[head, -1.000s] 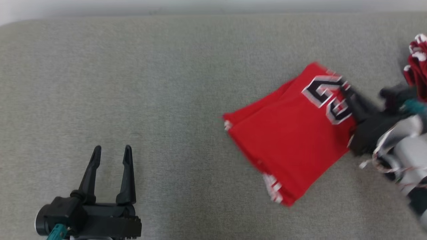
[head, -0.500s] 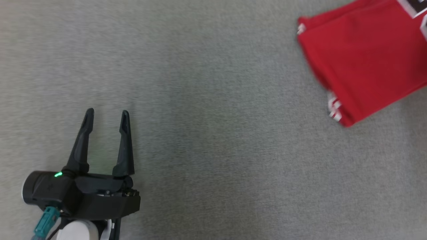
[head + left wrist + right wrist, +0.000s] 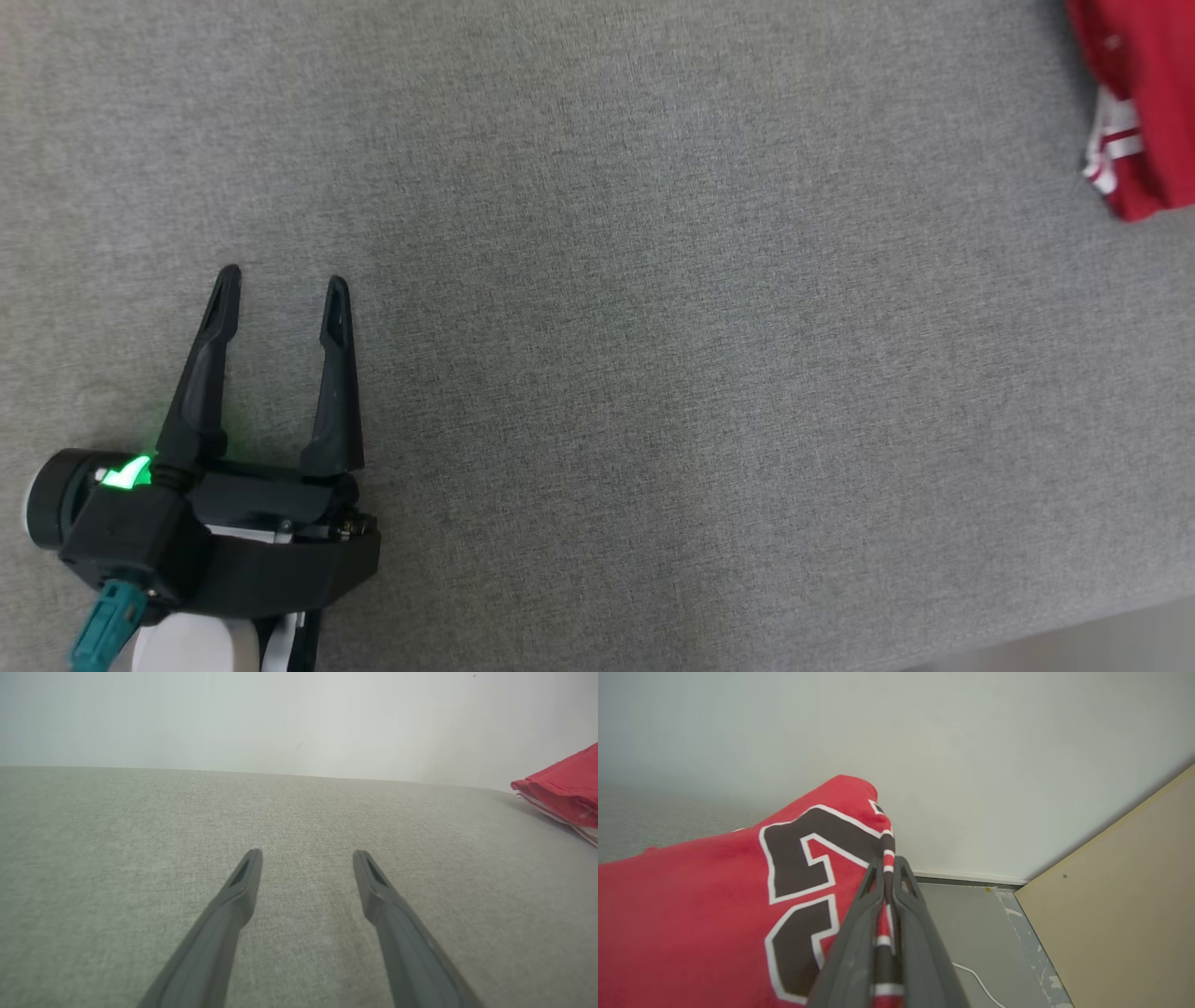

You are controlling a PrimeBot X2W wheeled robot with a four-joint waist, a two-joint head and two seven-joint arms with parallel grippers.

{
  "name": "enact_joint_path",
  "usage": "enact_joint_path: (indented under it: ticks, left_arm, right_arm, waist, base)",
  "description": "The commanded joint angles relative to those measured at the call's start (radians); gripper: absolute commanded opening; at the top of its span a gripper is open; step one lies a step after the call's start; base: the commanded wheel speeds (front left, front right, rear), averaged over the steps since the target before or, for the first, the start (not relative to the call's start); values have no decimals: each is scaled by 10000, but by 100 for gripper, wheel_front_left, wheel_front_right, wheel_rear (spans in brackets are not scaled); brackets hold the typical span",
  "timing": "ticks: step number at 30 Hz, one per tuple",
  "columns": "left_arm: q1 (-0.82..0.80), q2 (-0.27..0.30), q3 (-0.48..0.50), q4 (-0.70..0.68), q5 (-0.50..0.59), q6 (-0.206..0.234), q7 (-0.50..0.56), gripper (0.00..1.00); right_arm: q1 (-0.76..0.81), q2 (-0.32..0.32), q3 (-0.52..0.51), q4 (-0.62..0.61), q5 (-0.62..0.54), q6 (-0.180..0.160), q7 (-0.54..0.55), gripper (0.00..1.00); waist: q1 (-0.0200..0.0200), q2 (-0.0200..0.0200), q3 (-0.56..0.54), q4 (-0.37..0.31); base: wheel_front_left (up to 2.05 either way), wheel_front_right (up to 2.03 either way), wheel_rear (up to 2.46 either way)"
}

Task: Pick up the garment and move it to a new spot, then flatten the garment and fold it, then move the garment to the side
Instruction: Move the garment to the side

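The garment [image 3: 691, 896] is a folded red jersey with a black, white-edged number. In the right wrist view my right gripper [image 3: 888, 864] is shut on its edge, red cloth pinched between the two fingers. A corner of the garment [image 3: 1144, 103] shows at the head view's upper right, and its folded edge [image 3: 560, 791] lies at the right of the left wrist view. My left gripper [image 3: 280, 285] rests open over the grey surface at the lower left, nothing between its fingers [image 3: 243, 882].
A grey fabric surface [image 3: 653, 327] stretches across the head view. A pale wall [image 3: 280, 718] rises behind it. In the right wrist view a floor with a white cable [image 3: 976, 980] and a beige panel [image 3: 1125, 914] lie past the surface's edge.
The head camera has swung, so the garment has slid to the picture's upper right edge and the right arm has left the picture. The left gripper stays open.
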Motion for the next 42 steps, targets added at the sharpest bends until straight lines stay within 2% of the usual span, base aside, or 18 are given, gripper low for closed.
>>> enact_joint_path:
  ticks: [1,4,5,6,8,13,21,29,42]
  left_arm:
    - [-173,18,-27,150,101,-67,3,100]
    - [-265,14,-59,207,89,-81,6,100]
    - [-287,17,-67,227,103,-97,9,100]
    - [-301,16,-69,238,113,-111,11,100]
    - [-305,19,-75,231,124,-114,11,100]
    - [-130,37,37,244,26,-63,6,100]
    - [435,18,224,443,-201,28,2,100]
    - [1490,12,733,511,-418,258,2,100]
    - [2787,8,1237,765,-646,293,2,100]
  right_arm:
    - [-284,-17,31,329,-170,-33,-115,0]
    - [-579,211,301,1150,-628,-33,-116,0]
    - [-730,301,255,1493,-673,-33,-123,27]
    - [-832,405,210,1860,-712,-33,-80,100]
    - [-925,509,244,2144,-830,-33,-87,100]
    - [-1250,897,431,2860,-1298,-33,-878,100]
    - [-1054,1525,615,2826,-1277,-33,-2157,100]
    - [54,2402,229,1308,-1323,-33,-2453,100]
    - [4234,4599,-1679,-1765,-2538,-31,-2449,100]
  waist:
    - [1,0,199,-35]
    - [1,0,264,58]
    - [1,0,270,97]
    - [1,0,261,138]
    - [1,0,238,176]
    - [1,0,-141,255]
    - [1,0,-1571,339]
    - [1,0,-3256,431]
    - [1,0,-5158,988]
  base:
    - [0,0,0]
    - [0,0,0]
    - [0,0,0]
    - [0,0,0]
    - [0,0,0]
    - [0,0,0]
    - [0,0,0]
    - [0,0,0]
    - [0,0,0]
